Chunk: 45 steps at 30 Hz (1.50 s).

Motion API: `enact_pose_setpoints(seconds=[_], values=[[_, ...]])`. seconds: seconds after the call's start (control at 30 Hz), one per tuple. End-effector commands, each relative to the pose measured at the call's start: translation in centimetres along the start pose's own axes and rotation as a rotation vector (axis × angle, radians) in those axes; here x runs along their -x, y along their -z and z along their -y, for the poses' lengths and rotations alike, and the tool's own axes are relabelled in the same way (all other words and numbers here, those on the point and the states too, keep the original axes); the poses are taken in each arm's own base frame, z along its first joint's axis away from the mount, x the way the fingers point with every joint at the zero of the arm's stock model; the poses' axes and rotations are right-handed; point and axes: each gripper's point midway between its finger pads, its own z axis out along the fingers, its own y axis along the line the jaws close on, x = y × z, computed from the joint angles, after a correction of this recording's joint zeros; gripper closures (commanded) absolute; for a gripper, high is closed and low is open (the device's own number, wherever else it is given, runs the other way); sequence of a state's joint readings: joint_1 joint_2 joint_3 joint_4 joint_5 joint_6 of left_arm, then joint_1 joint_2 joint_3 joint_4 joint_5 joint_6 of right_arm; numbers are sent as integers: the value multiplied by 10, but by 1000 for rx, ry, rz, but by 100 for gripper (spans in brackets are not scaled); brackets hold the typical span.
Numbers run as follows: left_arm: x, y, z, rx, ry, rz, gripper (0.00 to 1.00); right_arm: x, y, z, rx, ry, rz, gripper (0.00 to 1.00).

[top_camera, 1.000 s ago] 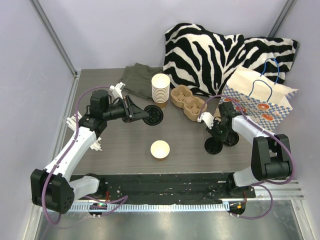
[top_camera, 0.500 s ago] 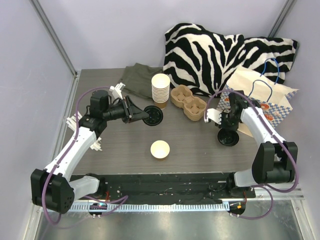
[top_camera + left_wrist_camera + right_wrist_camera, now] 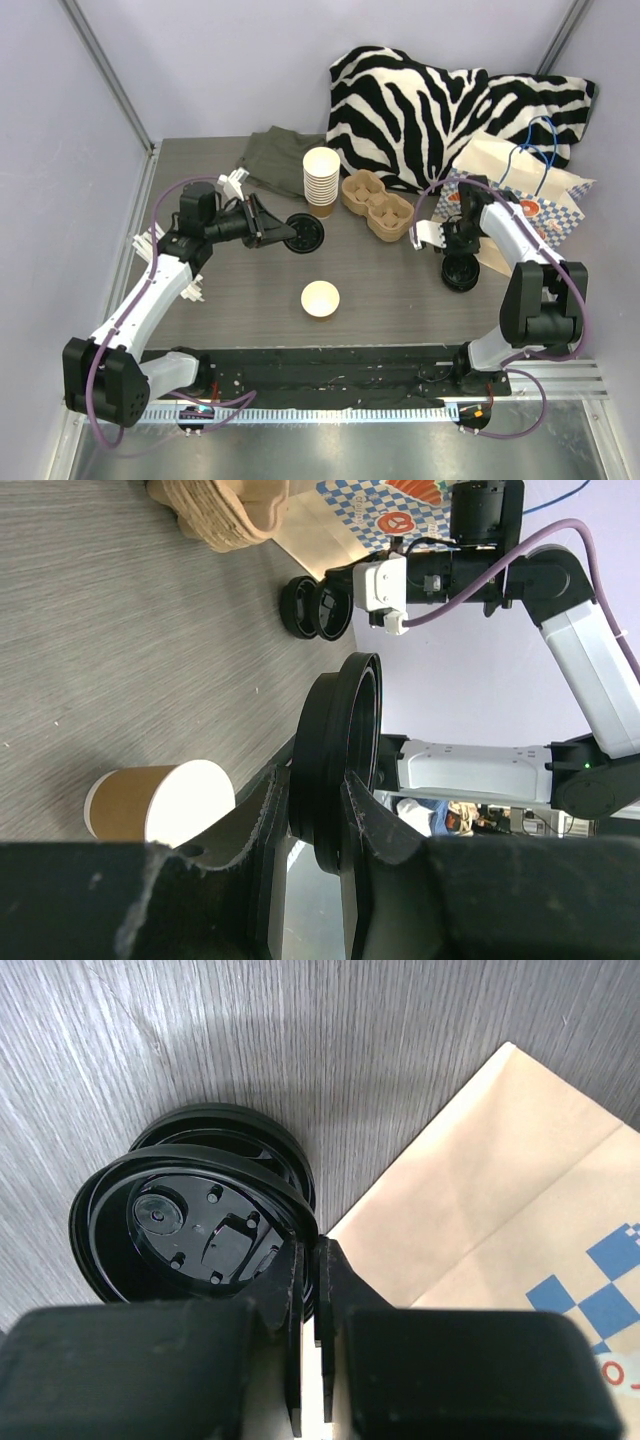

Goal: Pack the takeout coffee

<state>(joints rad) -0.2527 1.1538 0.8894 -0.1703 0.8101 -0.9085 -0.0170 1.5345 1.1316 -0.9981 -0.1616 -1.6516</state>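
The single brown paper cup (image 3: 321,298) stands open-topped and lidless on the table's front middle; it also shows in the left wrist view (image 3: 160,802). My left gripper (image 3: 290,233) is shut on the rim of a black lid (image 3: 340,750), held on edge above the table to the cup's back left. My right gripper (image 3: 458,255) is shut on the rim of another black lid (image 3: 195,1225), tilted over a further black lid (image 3: 285,1155) lying on the table beside the paper bag (image 3: 520,195).
A tall stack of cream-and-brown cups (image 3: 321,176) and a pulp cup carrier (image 3: 377,205) stand behind the cup. A green cloth (image 3: 275,155) and a zebra pillow (image 3: 430,100) lie at the back. The bag's side (image 3: 500,1190) is right next to my right fingers.
My right gripper has carried its lid back and to the right, toward the bag. The left arm and the cup have not moved.
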Motion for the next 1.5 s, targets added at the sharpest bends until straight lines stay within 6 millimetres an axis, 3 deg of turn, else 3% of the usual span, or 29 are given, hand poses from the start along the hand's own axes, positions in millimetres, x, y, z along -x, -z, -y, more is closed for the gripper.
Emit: enact_pose_setpoints(seconds=[0.0,0.13,0.17,0.23,0.3,0.37,0.5,0.53,0.6,0.77,0.83,0.97,1.13,1.17,1.23,1.27,1.47], values=[[-4,5,4,-23,-15,-10,98,-6,-4,1,-14,57,-22,88],[-4,5,2,-19,-9,-8,97,-8,-9,-1,-20,70,-31,76],[-4,5,2,-20,-9,-11,98,-7,-8,-1,-27,70,-29,67],[-3,5,3,-21,-11,-8,97,-5,-5,1,-42,72,-22,60],[-4,5,3,-24,-15,-9,97,0,4,4,-78,69,-5,47],[-5,5,2,-22,-10,-13,97,5,12,5,-99,70,10,43],[-7,7,3,-27,-2,-15,97,31,49,9,-194,55,96,38],[-9,7,4,-30,3,-20,97,54,61,10,-216,80,168,37],[-13,8,5,-46,11,-43,97,80,81,12,-263,41,253,33],[-30,10,12,-108,64,-149,96,179,168,5,-472,86,612,20],[-38,14,20,-153,73,-203,96,207,204,-3,-566,98,752,15],[-48,23,30,-199,107,-265,96,263,230,-37,-585,239,925,12],[-59,28,34,-238,164,-347,96,301,227,-66,-559,391,950,13],[-61,28,34,-237,168,-351,96,315,225,-82,-528,455,967,13],[-62,28,35,-239,167,-355,97,325,219,-88,-553,521,925,14],[-64,28,36,-240,163,-357,97,337,214,-103,-523,580,929,16],[-70,28,34,-220,172,-353,97,359,196,-116,-513,655,872,34]])
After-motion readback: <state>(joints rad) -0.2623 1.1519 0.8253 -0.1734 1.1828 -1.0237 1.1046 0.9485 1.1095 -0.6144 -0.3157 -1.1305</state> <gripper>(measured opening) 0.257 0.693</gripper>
